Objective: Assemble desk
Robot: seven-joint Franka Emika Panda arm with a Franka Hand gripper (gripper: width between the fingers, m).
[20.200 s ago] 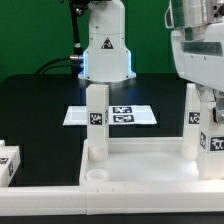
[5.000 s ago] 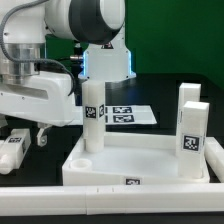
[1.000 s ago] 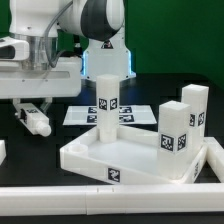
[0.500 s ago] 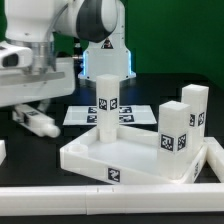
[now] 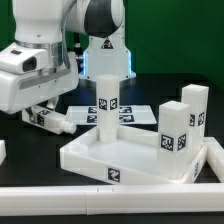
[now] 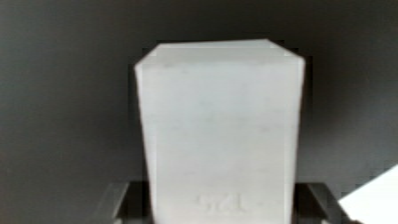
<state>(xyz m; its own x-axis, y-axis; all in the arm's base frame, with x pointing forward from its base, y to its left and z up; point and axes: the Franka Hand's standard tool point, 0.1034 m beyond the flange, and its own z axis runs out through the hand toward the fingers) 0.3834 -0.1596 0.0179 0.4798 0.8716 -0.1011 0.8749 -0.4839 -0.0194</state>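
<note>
Tabletop panel (image 5: 135, 158) lies rim-up on the black desk (image 5: 30, 150), three tagged legs (image 5: 107, 103) standing in its corner sockets. Hand (image 5: 52, 120), at the exterior view's left, grips a fourth leg (image 6: 217, 130), tilted above the desk.

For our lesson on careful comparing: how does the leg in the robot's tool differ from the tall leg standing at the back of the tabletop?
The held leg lies slanted, close to level, off the tabletop on the exterior view's left; the back leg stands upright on the tabletop. The tool grips the held leg; nothing touches the back leg. Both are white, square-sectioned posts.
</note>
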